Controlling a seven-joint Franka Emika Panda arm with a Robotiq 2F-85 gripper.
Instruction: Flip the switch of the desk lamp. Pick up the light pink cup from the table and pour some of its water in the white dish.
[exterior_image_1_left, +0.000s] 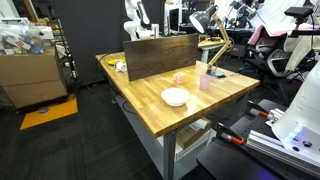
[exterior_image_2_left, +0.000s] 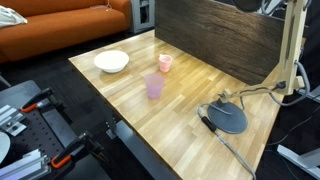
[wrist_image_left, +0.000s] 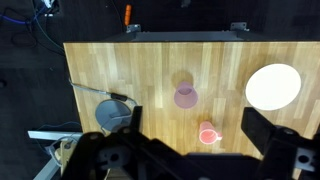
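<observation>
The desk lamp (exterior_image_1_left: 213, 45) stands at the table's back corner, its tan arm (exterior_image_2_left: 290, 50) rising from a dark flat base (exterior_image_2_left: 227, 117) that also shows in the wrist view (wrist_image_left: 113, 115). The light pink cup (exterior_image_1_left: 180, 77) (exterior_image_2_left: 165, 63) (wrist_image_left: 208, 134) stands upright near the dark back board. The white dish (exterior_image_1_left: 174, 97) (exterior_image_2_left: 111, 61) (wrist_image_left: 272, 86) lies near the table's edge. My gripper (wrist_image_left: 193, 128) is open and empty, high above the table, with the pink cup seen between its fingers far below.
A taller pink-lilac tumbler (exterior_image_1_left: 205, 82) (exterior_image_2_left: 154, 86) (wrist_image_left: 186, 96) stands between the cup and the lamp base. A dark wooden board (exterior_image_1_left: 160, 55) lines the back of the wooden table (exterior_image_2_left: 190, 130). The lamp's cable (wrist_image_left: 88, 86) runs across the table.
</observation>
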